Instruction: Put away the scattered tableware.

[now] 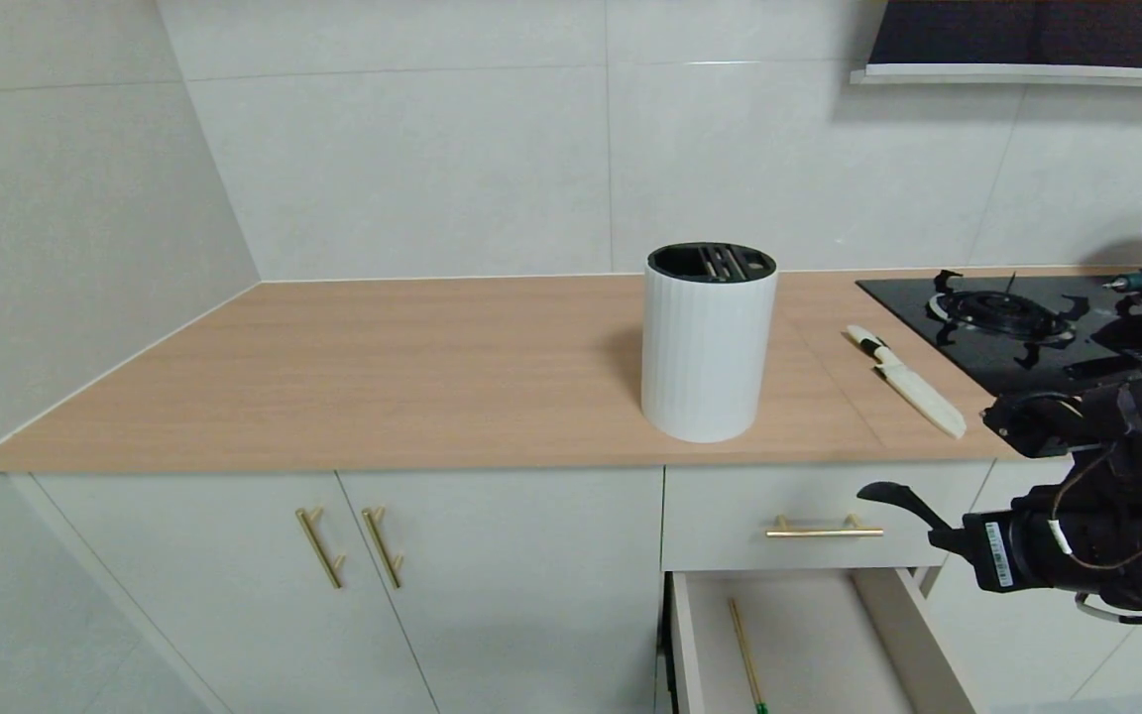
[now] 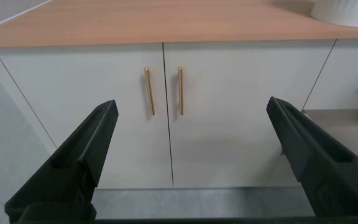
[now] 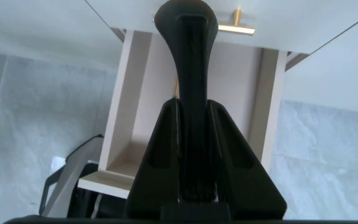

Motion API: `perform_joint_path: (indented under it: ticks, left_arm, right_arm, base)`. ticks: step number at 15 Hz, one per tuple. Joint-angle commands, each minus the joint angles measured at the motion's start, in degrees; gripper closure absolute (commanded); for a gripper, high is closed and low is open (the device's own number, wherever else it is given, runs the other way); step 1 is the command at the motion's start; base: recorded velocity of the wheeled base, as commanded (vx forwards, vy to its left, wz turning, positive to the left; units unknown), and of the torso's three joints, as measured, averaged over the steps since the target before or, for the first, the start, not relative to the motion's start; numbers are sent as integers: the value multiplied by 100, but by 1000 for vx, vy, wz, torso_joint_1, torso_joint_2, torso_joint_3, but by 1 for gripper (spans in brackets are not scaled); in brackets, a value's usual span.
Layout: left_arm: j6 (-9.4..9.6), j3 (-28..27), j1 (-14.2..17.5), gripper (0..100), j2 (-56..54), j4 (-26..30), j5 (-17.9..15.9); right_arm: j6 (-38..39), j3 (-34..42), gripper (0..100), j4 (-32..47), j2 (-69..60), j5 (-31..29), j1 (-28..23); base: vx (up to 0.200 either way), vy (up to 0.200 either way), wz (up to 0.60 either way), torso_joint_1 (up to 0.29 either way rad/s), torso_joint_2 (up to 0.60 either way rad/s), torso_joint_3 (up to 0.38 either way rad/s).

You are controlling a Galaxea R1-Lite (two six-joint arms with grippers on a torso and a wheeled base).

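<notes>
The knife [image 1: 906,381] lay on the counter [image 1: 383,367], just beyond the right gripper [image 1: 883,490], clenched on a black object above the open drawer [image 1: 916,645]; the left gripper [image 2: 191,155] gaped.

Soft, even light brightens the countertop [image 1: 383,377]; the white holder [image 1: 708,347] casts a faint shadow leftward.

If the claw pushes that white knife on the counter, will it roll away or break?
The knife lies flat on the smooth countertop, so it would likely slide or spin rather than roll. It looks thin and stiff, probably light. Lying so flat, it may be hard to pinch.
</notes>
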Motion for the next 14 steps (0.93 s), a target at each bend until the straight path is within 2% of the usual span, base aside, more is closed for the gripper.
perform_joint_path:
  ticks: [1, 14]
  left_arm:
    - [-1, 1, 1, 0, 0, -2, 0]
    - [-1, 10, 1, 0, 0, -2, 0]
  right_arm:
    - [0, 1, 100, -6, 138, -3, 3]
    - [0, 54, 100, -208, 472, -82, -5]
  base:
    - [0, 0, 0, -139, 315, 193]
    - [0, 0, 0, -179, 472, 289]
